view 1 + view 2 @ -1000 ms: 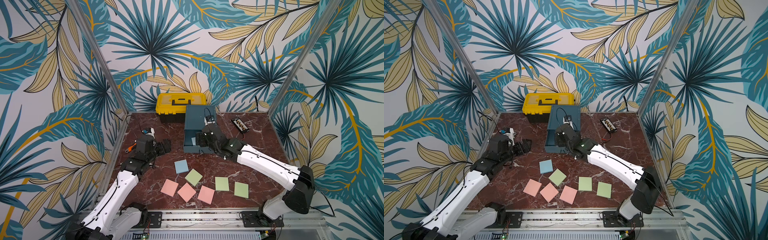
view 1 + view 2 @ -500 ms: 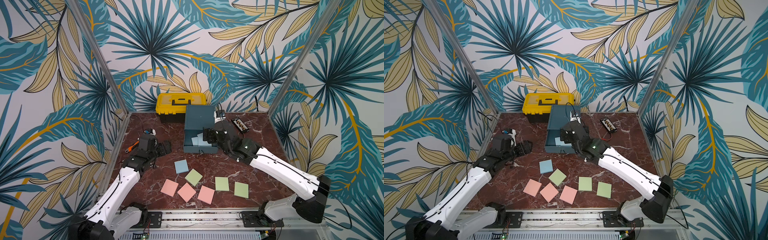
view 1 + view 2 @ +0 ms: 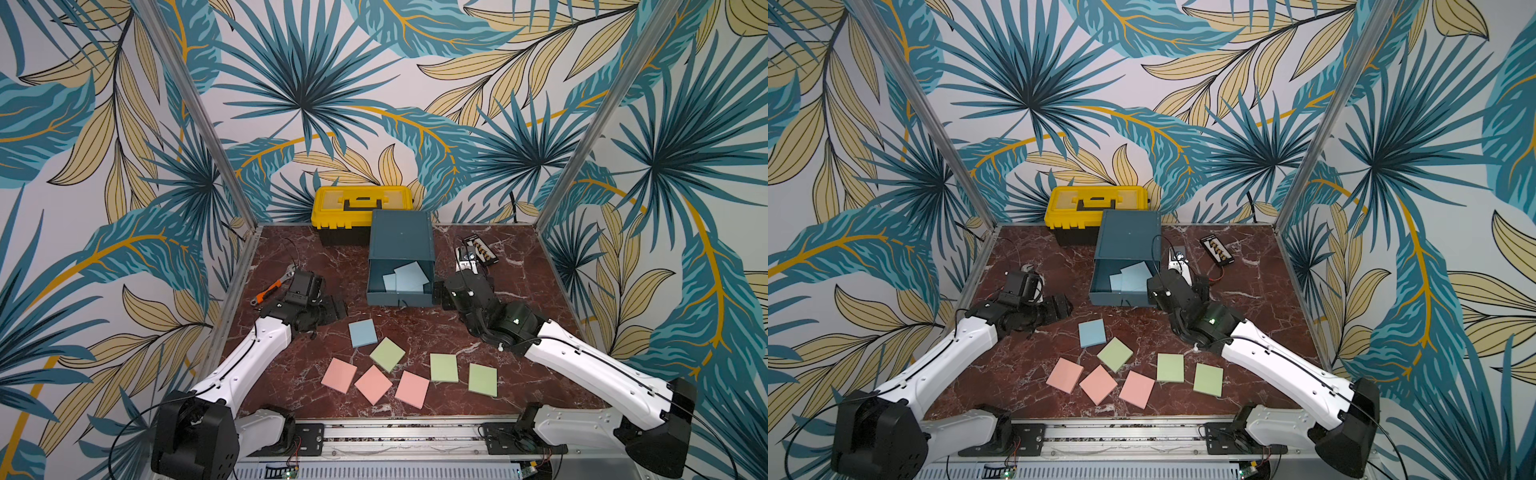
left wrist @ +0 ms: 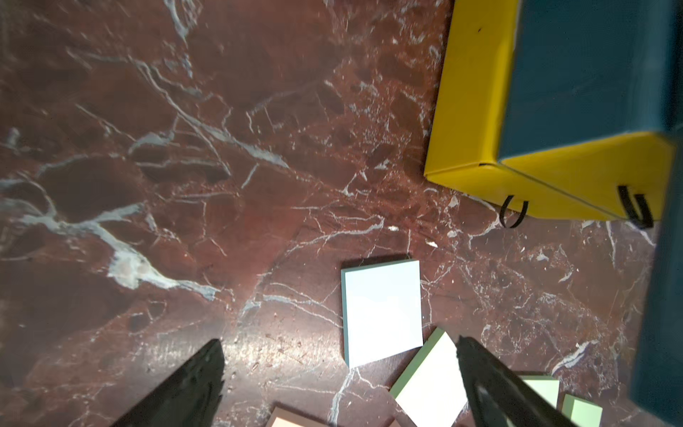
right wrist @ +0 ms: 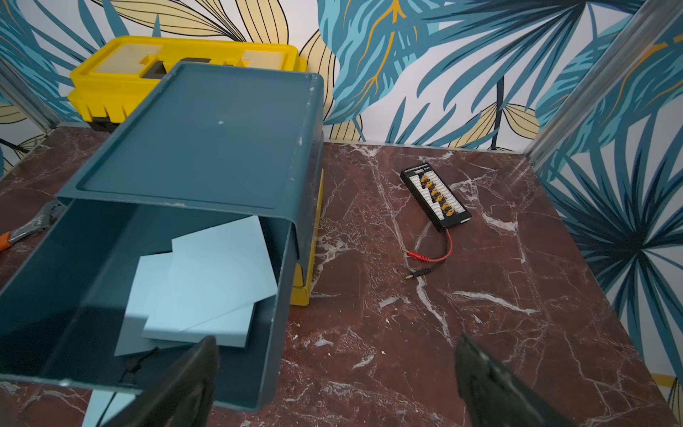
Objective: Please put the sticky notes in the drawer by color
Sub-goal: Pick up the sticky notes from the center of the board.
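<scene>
The teal drawer [image 3: 401, 237] cabinet stands at the back, its top drawer pulled out with three light blue sticky notes [image 5: 221, 266] lying inside. On the table lie one blue note [image 3: 363, 332], three green notes [image 3: 387, 354] [image 3: 444, 367] [image 3: 482, 379] and three pink notes [image 3: 339, 375] [image 3: 373, 384] [image 3: 412, 389]. My right gripper [image 3: 438, 293] is open and empty beside the open drawer's front right corner. My left gripper [image 4: 338, 342] is open and empty, low over the table just left of the blue note [image 4: 382, 310] and a green note [image 4: 428, 380].
A yellow toolbox [image 3: 361, 203] stands behind the cabinet's left side. An orange-handled wrench [image 3: 270, 289] lies by the left wall. A black connector board [image 5: 436, 201] with a red wire lies right of the cabinet. Two shut yellow drawers [image 4: 554, 185] sit under the open one.
My right gripper has drawn back from over the open drawer to its front right corner and opened wider. The blue notes in the drawer have come into view. The left arm moved lower.
</scene>
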